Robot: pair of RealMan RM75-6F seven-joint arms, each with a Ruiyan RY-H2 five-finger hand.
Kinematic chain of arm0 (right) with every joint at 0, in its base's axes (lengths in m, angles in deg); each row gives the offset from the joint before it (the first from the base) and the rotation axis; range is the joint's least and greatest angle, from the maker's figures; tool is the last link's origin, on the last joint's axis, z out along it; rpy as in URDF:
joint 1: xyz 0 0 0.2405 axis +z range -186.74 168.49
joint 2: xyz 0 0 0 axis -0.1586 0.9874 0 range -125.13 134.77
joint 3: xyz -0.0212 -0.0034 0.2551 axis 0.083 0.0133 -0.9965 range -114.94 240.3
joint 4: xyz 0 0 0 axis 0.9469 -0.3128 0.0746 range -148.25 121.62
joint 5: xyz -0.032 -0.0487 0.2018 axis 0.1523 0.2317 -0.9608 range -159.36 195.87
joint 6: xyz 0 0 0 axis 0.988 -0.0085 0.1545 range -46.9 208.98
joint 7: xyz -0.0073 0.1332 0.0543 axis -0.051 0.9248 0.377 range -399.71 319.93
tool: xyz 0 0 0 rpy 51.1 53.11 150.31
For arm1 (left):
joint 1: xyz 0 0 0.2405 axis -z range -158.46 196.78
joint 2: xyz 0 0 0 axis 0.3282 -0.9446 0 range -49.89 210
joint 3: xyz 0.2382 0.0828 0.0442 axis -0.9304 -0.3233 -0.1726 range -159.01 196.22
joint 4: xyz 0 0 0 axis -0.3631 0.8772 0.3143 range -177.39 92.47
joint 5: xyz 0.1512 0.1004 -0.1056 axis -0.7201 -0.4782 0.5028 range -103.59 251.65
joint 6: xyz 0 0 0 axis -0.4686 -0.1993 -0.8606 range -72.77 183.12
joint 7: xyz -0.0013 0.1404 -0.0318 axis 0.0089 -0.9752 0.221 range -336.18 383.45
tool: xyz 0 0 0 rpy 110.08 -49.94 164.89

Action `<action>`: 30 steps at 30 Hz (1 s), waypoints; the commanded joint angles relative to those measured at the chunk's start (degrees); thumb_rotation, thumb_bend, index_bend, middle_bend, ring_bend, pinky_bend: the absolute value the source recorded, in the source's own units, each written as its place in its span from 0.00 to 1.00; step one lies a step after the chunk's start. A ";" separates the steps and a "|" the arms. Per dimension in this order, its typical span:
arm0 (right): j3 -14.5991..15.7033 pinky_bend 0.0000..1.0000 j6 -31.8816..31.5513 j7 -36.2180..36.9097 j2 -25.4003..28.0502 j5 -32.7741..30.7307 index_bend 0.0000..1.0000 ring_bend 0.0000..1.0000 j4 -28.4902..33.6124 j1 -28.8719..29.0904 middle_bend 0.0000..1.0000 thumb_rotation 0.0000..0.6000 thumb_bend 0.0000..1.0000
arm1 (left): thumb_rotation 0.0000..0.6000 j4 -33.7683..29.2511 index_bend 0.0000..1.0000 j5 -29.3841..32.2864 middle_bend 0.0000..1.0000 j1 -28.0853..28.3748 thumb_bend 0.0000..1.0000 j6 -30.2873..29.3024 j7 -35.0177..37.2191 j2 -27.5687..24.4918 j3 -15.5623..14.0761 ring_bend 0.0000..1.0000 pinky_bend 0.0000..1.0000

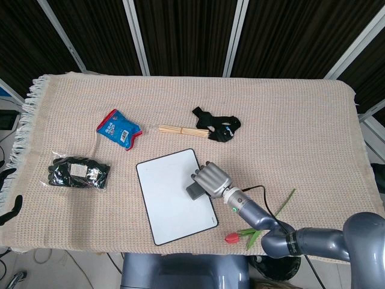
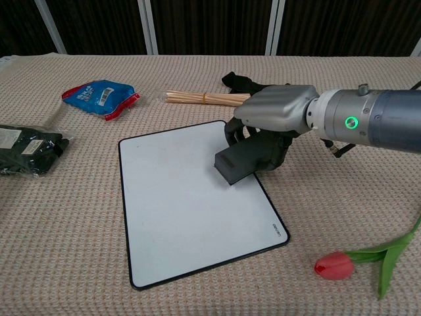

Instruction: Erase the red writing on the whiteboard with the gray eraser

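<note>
the right hand (image 1: pixel 212 179) (image 2: pixel 279 110) grips the gray eraser (image 1: pixel 194 191) (image 2: pixel 245 158), fingers curled down over its top. the eraser sits at the right edge of the whiteboard (image 1: pixel 168 201) (image 2: pixel 177 210), its dark body partly over the board's black border and partly over the cloth beside it; whether its underside presses on the board cannot be told. the whiteboard lies flat near the front edge of the bench (image 1: pixel 301 120) (image 2: pixel 79 263), its long sides tilted a little, and its white face shows no red marks in either view. a small grey logo sits near its front right corner in the chest view.

behind the hand, the grey forearm (image 1: pixel 255 212) (image 2: pixel 375 122) runs off to the right with a green light glowing near the wrist. a red tulip (image 1: pixel 231 238) (image 2: pixel 334 265) with a green stem lies on the cloth just off the board's front right corner. behind the board, a bundle of wooden sticks (image 1: pixel 180 129) (image 2: pixel 204 98) lies next to a black crumpled item (image 1: pixel 218 126) (image 2: pixel 263 92). further left are a blue and red snack packet (image 1: pixel 118 128) (image 2: pixel 100 94) and, well apart near the left edge, a clear bag of black contents (image 1: pixel 79 172) (image 2: pixel 27 148). a woven beige cloth covers the bench, fringed along its left side. the left hand's dark fingers appear only at the far left edge of the head view.
</note>
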 commanded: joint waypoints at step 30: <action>1.63 0.18 5.43 4.20 4.48 -12.47 0.13 0.15 -6.47 -3.14 0.14 1.00 0.10 | 1.00 -0.02 0.19 0.12 0.04 -0.01 0.39 -0.10 -0.15 0.00 0.10 0.00 0.01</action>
